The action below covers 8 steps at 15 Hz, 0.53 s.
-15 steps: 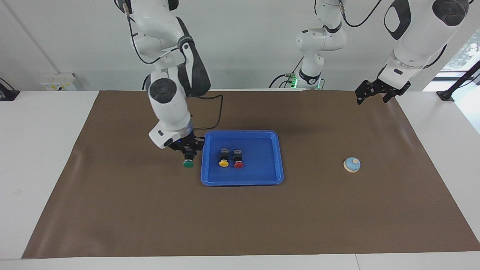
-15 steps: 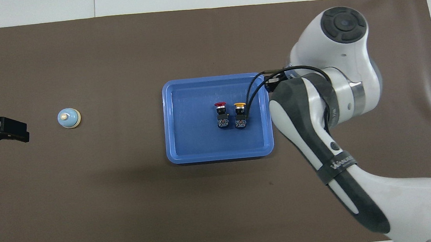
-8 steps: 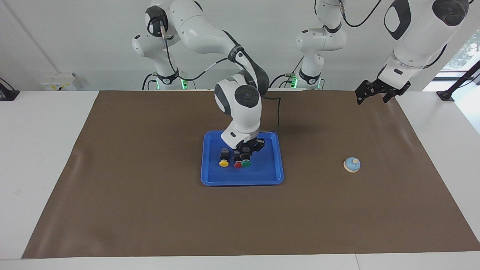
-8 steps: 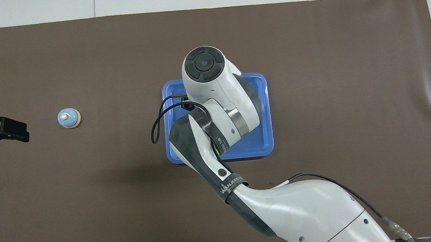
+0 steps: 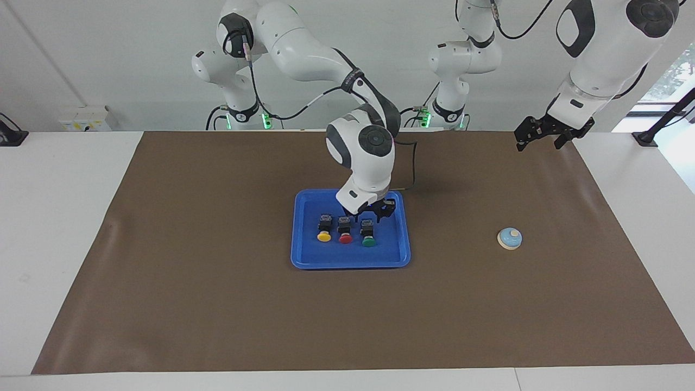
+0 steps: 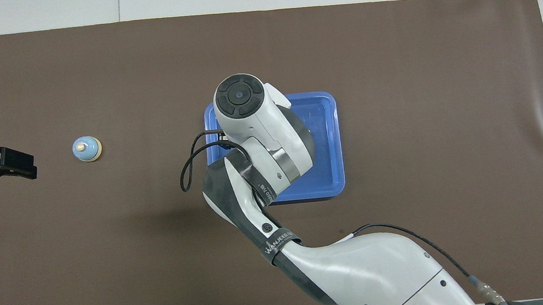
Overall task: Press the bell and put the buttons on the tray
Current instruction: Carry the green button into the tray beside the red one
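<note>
Here, in the overhead view, the right arm covers much of the blue tray, so all three buttons and the right gripper itself are hidden there; only the facing view shows them. The left gripper is cut off at the edge of the overhead view, and whether its fingers are spread or pressed together cannot be told.

About midway between the mat's front and back, the left gripper waits in the air over the brown mat, at the left arm's end of the table. The right gripper hangs low over the tray, right above the black body of the green button; its fingers are spread and grip nothing.

In the tray the yellow button, the red button and the green one lie in a row, close but apart, yellow toward the right arm's end and green toward the left arm's end. Each lies on its side, long axis running away from the robots, cap pointing away from them.

The bell stands upright on the mat, well apart from the tray toward the left arm's end, knob up.
</note>
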Available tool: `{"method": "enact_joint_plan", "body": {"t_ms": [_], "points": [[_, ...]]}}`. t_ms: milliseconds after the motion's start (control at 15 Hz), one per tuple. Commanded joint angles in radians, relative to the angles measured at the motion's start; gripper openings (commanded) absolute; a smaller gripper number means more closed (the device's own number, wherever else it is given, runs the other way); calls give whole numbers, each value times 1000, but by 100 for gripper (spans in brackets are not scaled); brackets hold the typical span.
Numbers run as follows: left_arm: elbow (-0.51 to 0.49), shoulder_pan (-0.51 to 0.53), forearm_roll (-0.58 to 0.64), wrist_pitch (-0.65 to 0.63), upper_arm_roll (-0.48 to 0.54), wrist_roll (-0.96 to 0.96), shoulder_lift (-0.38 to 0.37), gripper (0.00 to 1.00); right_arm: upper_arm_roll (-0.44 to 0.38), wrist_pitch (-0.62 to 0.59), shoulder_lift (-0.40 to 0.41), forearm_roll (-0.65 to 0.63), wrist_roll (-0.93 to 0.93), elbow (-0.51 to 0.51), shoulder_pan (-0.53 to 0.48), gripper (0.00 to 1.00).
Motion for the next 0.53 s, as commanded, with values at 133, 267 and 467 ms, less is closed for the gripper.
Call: {"method": "enact_joint_plan", "body": {"t_ms": [133,267,467], "points": [[6,17,-9,-8,-11,-5,-5,100,-16,-38,-56,-13,5,-11,-26,100],[7,17,-9,-8,-11,-6,-5,100,-49,-84,-129,-33,-12,-32,-52,100],[7,17,-9,-8,-11,-6,-5,100,-83,-116,-327,-33,-148,-162,-147,100]]}}
